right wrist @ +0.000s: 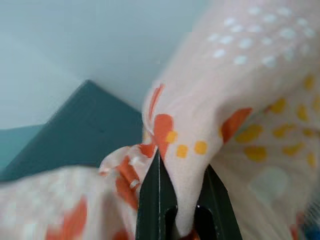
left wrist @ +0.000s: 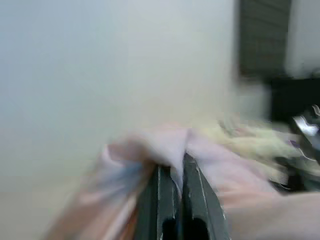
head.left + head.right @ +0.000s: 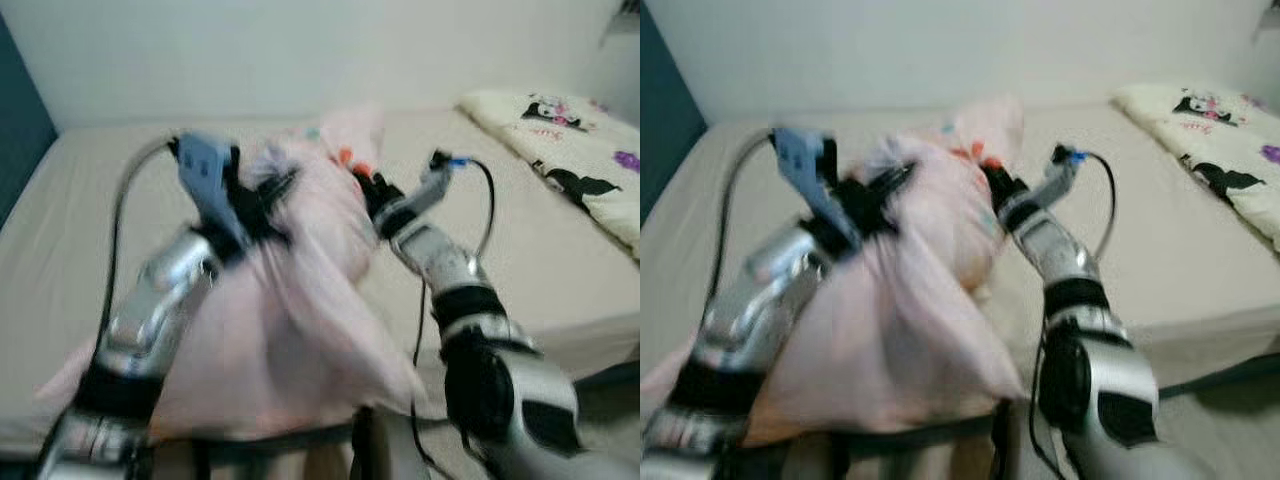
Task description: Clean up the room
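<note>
Both my left tool (image 3: 268, 195) and right tool (image 3: 366, 190) are clamped on the pink patterned blanket (image 3: 290, 330), holding it bunched above the beige bed (image 3: 90, 180), near the cartoon-print pillow (image 3: 565, 140).

Right pincer (image 1: 181, 200) pinching patterned cloth (image 1: 240, 125)

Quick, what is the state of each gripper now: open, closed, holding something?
Left gripper: closed on the pink blanket, lifted over the bed.
Right gripper: closed on the same blanket.
</note>
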Controlling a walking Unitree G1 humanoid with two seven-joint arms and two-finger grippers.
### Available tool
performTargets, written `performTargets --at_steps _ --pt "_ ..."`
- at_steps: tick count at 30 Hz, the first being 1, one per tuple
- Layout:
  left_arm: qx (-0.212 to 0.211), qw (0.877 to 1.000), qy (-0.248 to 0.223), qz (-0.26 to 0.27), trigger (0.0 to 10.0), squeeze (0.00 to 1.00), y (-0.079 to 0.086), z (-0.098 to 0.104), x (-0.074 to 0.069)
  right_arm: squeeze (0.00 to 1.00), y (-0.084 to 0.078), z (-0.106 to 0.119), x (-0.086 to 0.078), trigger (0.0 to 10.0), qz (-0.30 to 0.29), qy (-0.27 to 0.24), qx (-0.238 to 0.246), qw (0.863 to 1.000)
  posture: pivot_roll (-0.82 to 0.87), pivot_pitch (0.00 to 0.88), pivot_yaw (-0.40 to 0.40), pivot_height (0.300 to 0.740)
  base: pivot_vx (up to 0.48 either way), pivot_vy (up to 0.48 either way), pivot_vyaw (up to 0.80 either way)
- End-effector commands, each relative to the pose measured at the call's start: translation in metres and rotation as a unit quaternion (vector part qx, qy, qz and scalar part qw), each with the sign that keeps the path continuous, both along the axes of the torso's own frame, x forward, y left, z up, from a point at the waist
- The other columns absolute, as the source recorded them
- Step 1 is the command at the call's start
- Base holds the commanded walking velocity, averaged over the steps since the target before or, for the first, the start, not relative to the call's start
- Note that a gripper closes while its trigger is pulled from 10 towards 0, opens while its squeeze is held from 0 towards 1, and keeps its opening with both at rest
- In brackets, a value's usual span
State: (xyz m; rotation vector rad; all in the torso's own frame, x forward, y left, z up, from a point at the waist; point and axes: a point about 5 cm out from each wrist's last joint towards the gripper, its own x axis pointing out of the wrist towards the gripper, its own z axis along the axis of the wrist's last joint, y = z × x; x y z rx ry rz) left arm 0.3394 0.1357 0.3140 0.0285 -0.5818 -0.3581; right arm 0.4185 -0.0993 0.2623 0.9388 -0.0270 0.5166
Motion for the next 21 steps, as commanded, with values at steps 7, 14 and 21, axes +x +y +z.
performTargets --at_steps 7,14,21 --pt "0.088 0.963 -0.112 0.229 0.0 0.0 0.048 0.057 0.0 0.0 0.036 0.069 -0.003 0.0 0.031 -0.115 0.033 0.992 0.22 0.104 -0.176 0.535 0.0 0.0 0.0" --pt "0.155 0.856 -0.216 0.443 0.0 0.0 0.097 0.094 -0.035 0.0 0.091 0.107 -0.02 0.0 0.098 -0.164 0.084 0.978 0.33 0.128 -0.226 0.535 0.0 0.0 0.0" --pt "0.156 0.82 -0.237 0.497 0.0 0.0 0.1 0.089 -0.058 0.0 0.12 0.12 -0.036 0.0 0.155 -0.221 0.049 0.962 0.34 0.129 -0.228 0.535 0.0 0.0 0.0"
